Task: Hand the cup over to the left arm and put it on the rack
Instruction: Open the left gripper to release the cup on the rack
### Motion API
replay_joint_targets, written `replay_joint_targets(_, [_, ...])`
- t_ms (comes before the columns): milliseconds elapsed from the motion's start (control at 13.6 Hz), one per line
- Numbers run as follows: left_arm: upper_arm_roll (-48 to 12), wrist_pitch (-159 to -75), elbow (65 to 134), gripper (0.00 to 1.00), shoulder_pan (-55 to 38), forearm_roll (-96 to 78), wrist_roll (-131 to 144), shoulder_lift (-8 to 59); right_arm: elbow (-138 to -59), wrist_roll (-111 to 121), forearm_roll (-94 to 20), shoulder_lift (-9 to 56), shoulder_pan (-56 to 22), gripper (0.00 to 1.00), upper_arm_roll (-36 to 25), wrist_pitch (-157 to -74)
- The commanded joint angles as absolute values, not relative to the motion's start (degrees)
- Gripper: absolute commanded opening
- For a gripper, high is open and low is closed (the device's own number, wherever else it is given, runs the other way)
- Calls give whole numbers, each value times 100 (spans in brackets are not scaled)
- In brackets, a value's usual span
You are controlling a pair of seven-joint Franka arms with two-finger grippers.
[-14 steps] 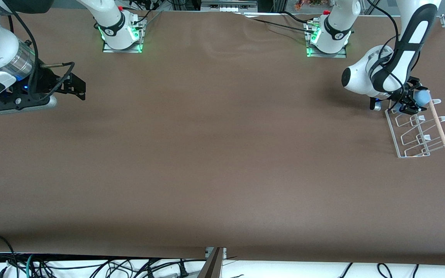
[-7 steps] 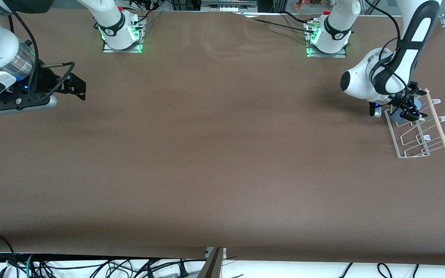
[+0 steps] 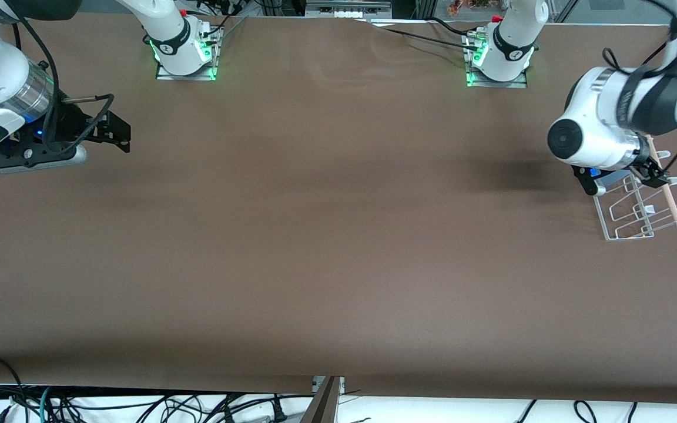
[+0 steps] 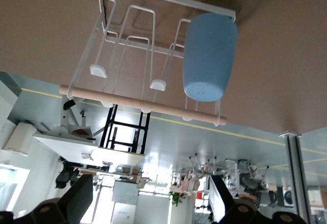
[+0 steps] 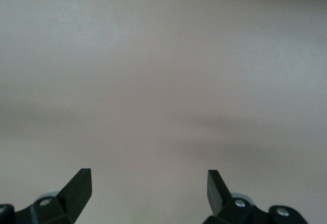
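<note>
Left wrist view shows the small light-blue plastic cup (image 4: 209, 55) resting on the white wire rack (image 4: 153, 9), clear ahead of the left gripper (image 4: 152, 203)'s spread fingers (image 4: 76, 198), so a careless sweep could topple it, while the right gripper (image 5: 149, 191) waits, fingers apart.

Matt light-blue plastic cup (image 4: 209, 56) lying on the rack (image 4: 139, 45), smooth white-coated wire rack with a pale bare wooden rod (image 4: 138, 104) along its side, matt brown table covering (image 3: 315, 235) under the rack, faintly rippled.
</note>
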State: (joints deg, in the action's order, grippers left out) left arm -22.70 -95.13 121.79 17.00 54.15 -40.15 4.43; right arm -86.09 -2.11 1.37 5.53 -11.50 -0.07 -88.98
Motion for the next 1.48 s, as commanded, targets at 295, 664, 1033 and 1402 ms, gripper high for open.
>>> replay_joint_targets(295, [-2250,-9246,10030,100,1433,2989,-4061,492,-8543,-264,70,536,-1160,100,17,-8851])
replay_joint_targets(664, [-2224,-9132,9160,100,1152,1680,-1695,475,-8543,-264,79,536,-1169,100,44,-8842])
replay_joint_targets(1033, [-1427,-8859,8692,100,888,66,640,501,-8543,-264,79,545,-1169,100,35,-8859])
replay_joint_targets(1402, [-238,-8755,8517,100,62,-140,633,439,-8543,-264,79,527,-1178,100,44,-8824])
